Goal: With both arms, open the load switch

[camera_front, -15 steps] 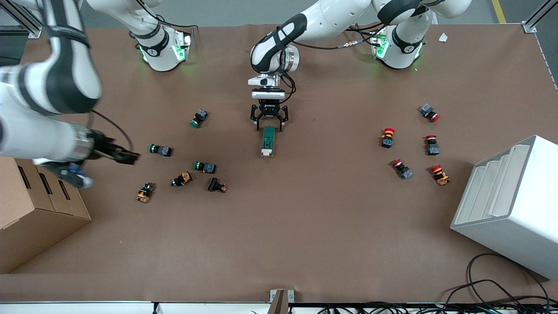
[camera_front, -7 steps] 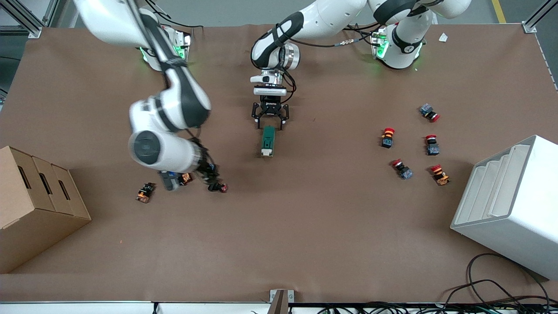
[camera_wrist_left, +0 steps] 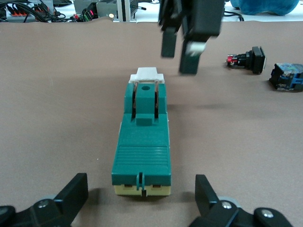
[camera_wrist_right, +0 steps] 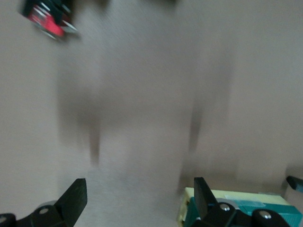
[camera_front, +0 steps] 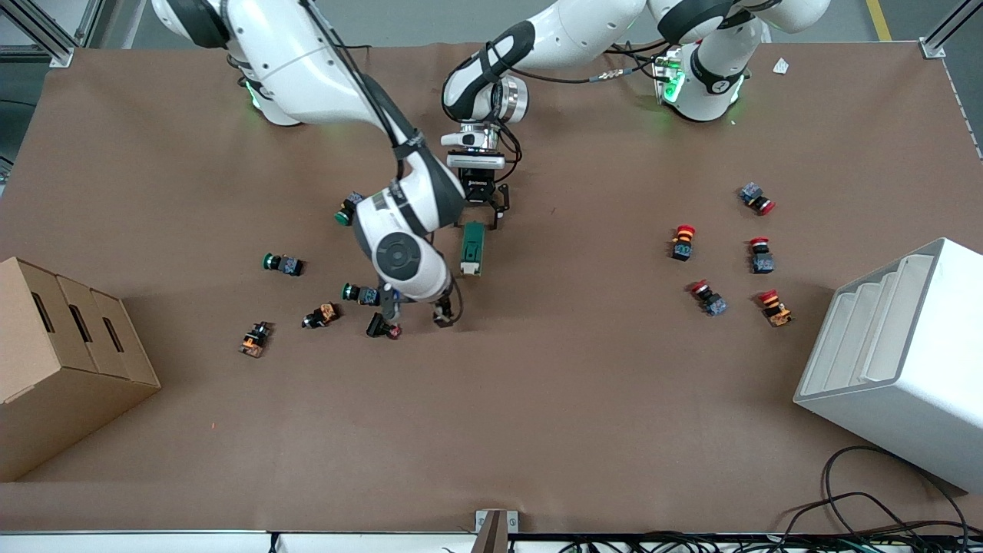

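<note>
Dark-green rectangular load switch (camera_front: 471,249), white toggle unflipped. Left tool (camera_wrist_left: 140,201): wide, straddling its end, ungripped. Right tool (camera_wrist_left: 182,49): wide, over toggle end. Gripping pending.

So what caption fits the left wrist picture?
Open left claw straddles the green load switch; right claw hangs near its white end.

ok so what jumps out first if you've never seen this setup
The dark-green load switch lies mid-table with the left gripper open astride its end nearest the bases. The right gripper, open, hangs over the table just past the switch's white-toggle end. Small push buttons lie scattered toward both table ends.
</note>
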Tool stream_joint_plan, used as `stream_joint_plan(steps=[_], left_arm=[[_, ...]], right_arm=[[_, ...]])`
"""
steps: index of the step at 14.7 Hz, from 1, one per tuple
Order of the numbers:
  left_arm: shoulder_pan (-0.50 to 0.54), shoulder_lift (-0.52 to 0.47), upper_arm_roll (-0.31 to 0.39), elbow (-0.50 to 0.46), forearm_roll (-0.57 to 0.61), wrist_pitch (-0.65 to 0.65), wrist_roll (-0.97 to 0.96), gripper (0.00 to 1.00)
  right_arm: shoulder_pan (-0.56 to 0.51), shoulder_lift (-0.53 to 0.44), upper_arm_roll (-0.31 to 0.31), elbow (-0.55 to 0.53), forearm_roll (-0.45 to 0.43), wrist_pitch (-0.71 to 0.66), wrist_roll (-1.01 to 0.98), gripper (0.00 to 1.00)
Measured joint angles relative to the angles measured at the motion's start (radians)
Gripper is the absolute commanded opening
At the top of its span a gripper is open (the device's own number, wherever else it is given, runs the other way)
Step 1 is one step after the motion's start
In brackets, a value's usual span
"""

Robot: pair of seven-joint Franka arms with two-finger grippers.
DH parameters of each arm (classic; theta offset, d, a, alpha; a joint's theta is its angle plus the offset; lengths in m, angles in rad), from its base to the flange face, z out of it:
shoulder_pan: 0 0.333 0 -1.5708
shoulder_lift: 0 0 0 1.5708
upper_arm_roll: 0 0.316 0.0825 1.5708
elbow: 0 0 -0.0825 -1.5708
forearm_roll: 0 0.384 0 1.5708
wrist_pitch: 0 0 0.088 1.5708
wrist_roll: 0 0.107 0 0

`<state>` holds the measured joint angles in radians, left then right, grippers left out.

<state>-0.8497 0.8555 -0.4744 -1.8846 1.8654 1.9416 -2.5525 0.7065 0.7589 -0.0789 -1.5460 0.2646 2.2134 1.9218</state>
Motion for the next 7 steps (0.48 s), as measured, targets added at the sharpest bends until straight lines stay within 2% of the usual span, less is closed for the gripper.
stream_joint_plan(steps=[2, 7], left_arm=[[0.000, 0.000, 0.000, 0.000, 0.000, 0.000, 0.000, 1.00], [0.000, 0.000, 0.000, 0.000, 0.000, 0.000, 0.000, 1.00]], right_arm=[[0.014, 0.007, 0.019, 0.006, -0.002, -0.016, 0.016, 1.00], [0.016, 0.006, 0.049, 0.027, 0.006, -0.160, 0.023, 1.00]])
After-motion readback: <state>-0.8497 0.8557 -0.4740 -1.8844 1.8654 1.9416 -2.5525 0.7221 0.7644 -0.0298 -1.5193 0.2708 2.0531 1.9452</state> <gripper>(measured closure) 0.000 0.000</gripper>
